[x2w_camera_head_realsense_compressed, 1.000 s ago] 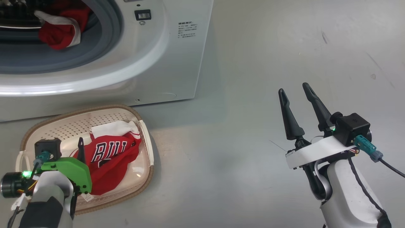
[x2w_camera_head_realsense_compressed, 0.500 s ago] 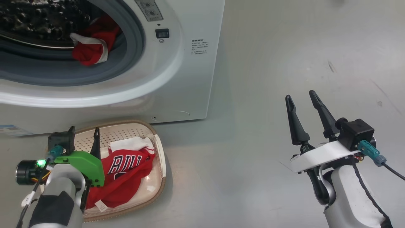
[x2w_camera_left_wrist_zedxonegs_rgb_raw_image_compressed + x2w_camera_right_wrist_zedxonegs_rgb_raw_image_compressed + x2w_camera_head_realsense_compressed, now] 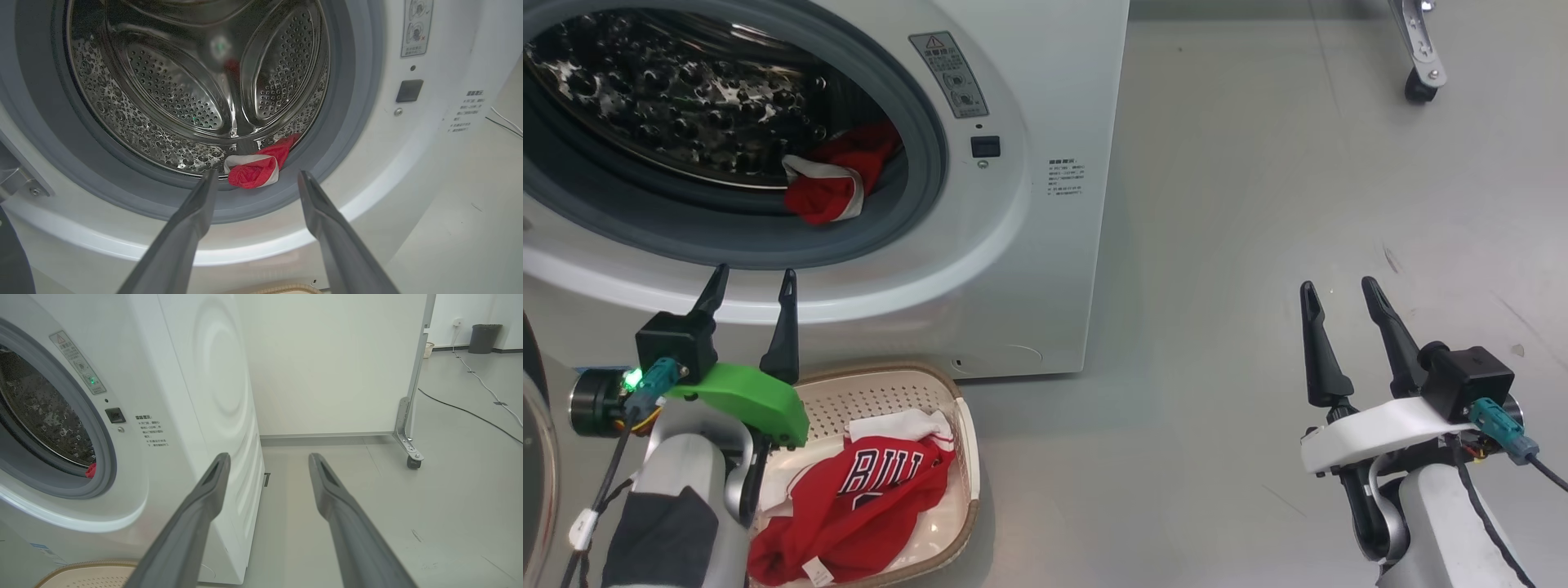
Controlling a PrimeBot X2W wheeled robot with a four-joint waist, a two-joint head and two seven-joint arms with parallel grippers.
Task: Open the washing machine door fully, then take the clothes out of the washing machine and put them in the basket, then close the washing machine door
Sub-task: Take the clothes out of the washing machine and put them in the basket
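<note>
— Left gripper [image 3: 754, 273]: fingers spread wide, nothing between them. It hangs in front of the washer [image 3: 1045, 269], below the round opening, fingers aimed toward it.

— Garment position against it?

— Red garment [image 3: 827, 189] with white trim lies at the lower right of the drum [image 3: 670, 98] mouth, slumped onto the grey gasket [image 3: 915, 204]. In the left wrist view it sits ahead of the fingertips, in line with the gap between them. No contact. In the head view the tips stand lower than the opening and clear of the cloth.

— Basket?

— Basket [image 3: 882, 376] is on the floor [image 3: 1217, 245], against the washer's foot, just below and to the right of that gripper. The green mount [image 3: 743, 396] overlaps its left rim in the head view. A red jersey [image 3: 866, 490] with white lettering lies inside, with a white piece at its upper end.

— Door?

— Door [image 3: 534, 474]: an edge of its glass shows at the far left of the head view. The opening is uncovered.

— Other arm?

— Right gripper [image 3: 1339, 286]: fingers parted, empty. It hangs over bare floor to the right of the washer, well apart from the garment and the basket. Its wrist view looks along the washer's white side panel, and a corner of the basket rim shows at the bottom left.
</note>
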